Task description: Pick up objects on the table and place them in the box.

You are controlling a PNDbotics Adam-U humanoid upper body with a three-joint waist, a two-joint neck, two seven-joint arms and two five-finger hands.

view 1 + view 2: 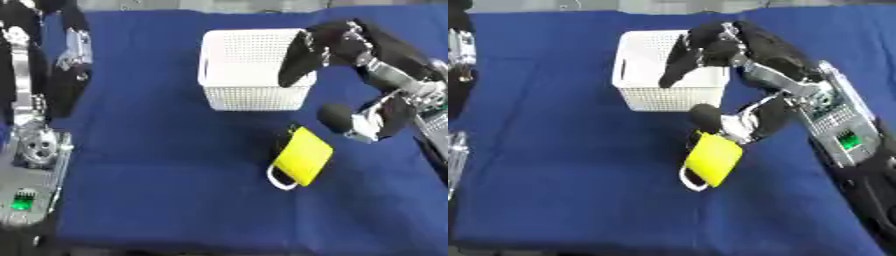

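Yellow tag (303, 156) on cloth, no legible text, right hand (308, 54) fingers bent over basket (245, 90)

The table cover (157, 165) is showing as matt blue cloth. The box (249, 95) is reading as white perforated plastic. The yellow item (304, 156) is looking smooth, its white loop glossy. My right hand (302, 57) is appearing matt black, with silver metal joints.
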